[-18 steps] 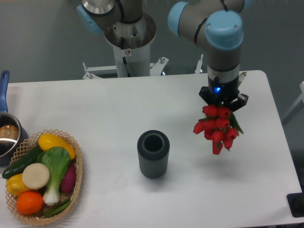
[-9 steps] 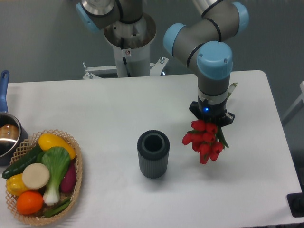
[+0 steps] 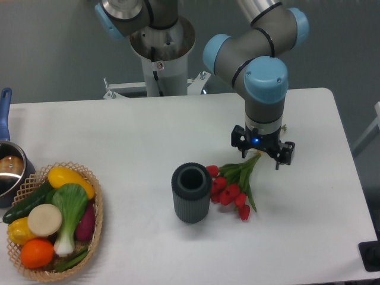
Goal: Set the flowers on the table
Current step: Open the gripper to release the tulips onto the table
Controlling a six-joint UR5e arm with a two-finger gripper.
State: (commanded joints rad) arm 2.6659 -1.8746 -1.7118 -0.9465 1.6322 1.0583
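Observation:
The bunch of red tulips (image 3: 230, 189) with green stems lies flat on the white table (image 3: 119, 136), its heads touching or almost touching the right side of the dark grey ribbed vase (image 3: 192, 193). The stems run up and to the right, under my gripper (image 3: 262, 151). The gripper points straight down over the stem ends, its jaws spread wide on either side of them and not clamping them. The vase stands upright and empty.
A wicker basket (image 3: 95, 228) of vegetables and fruit sits at the front left. A pot with a blue handle (image 3: 6, 169) is at the left edge. A second arm's base (image 3: 160, 47) stands behind the table's far edge.
The gripper came down and moved left with the flowers, then opened. The tulips went from hanging in the gripper to lying on the table beside the vase.

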